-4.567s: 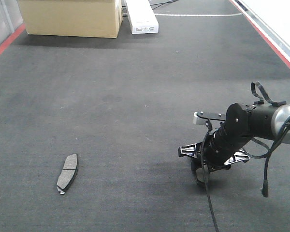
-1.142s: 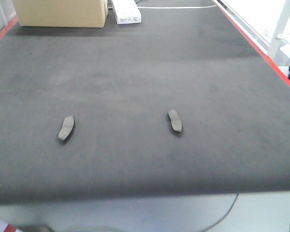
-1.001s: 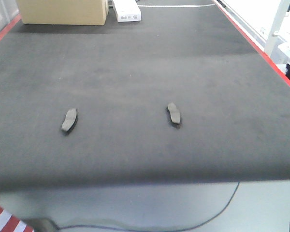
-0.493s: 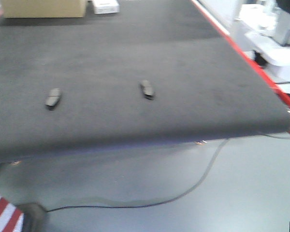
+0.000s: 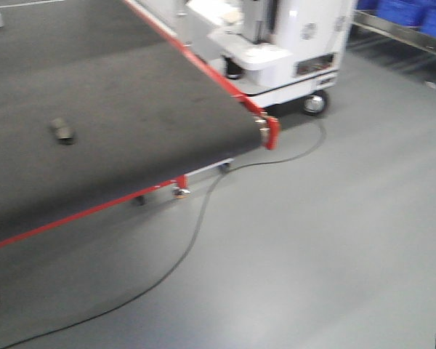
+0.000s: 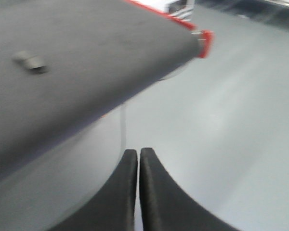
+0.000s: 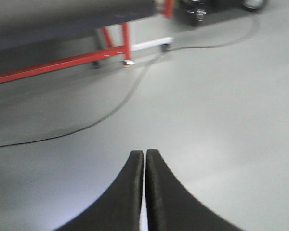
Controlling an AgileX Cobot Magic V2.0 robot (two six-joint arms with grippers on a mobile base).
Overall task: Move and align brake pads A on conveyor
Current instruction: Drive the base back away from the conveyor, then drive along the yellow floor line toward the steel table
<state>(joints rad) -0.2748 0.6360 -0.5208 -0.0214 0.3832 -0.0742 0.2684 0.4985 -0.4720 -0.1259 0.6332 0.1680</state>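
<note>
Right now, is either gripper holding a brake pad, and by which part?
Nothing is held. The left gripper and right gripper are both shut and empty; one brake pad lies on the conveyor.

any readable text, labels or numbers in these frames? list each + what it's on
No legible text in any view.
white machine base: a round grey mark on its side, too blurred to read.
brake pad on the conveyor: no marking can be made out.
blue bins: no label visible.
</note>
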